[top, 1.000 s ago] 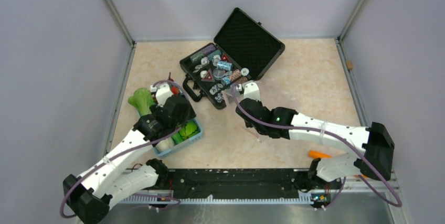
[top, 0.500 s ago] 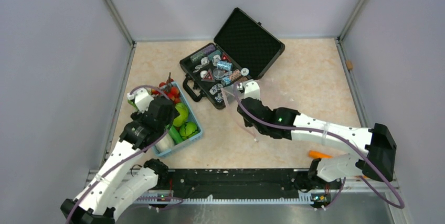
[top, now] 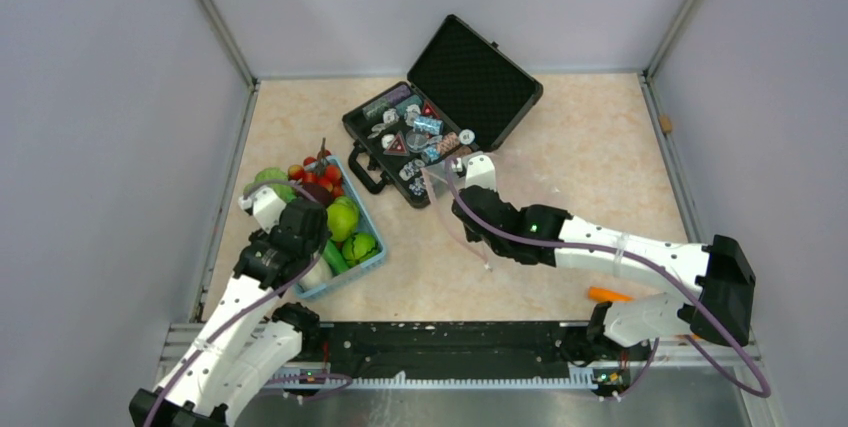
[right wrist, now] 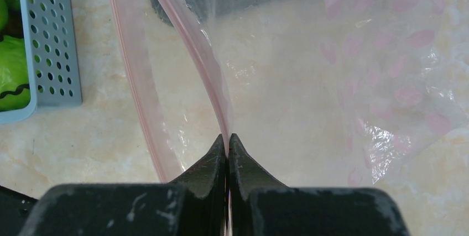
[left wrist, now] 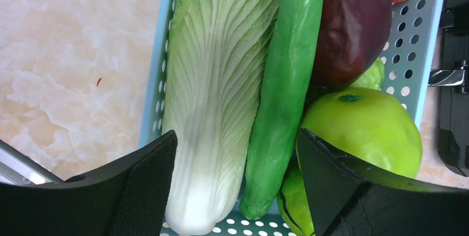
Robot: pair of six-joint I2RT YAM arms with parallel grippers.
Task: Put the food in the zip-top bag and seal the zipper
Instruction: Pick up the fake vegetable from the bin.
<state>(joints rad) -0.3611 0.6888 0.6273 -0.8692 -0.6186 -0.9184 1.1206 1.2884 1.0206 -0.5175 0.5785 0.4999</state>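
- Left gripper (left wrist: 235, 161), jaws wide, hovers over the basket (left wrist: 412, 53); the cucumber (left wrist: 282, 98) lies lengthwise below the gap, beside the white-green vegetable (left wrist: 215, 81)
- Right gripper (right wrist: 228, 139) pinches the zip-top bag (right wrist: 332, 81) by its zipper (right wrist: 193, 48), right of the basket

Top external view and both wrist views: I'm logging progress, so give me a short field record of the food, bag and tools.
food: cabbage, cucumber, green apple and purple piece, all in the blue basket
zip-top bag: clear, no food seen inside
zipper: strips apart, unsealed
left tool: open, fingers straddling cabbage and cucumber
right tool: shut on the zipper
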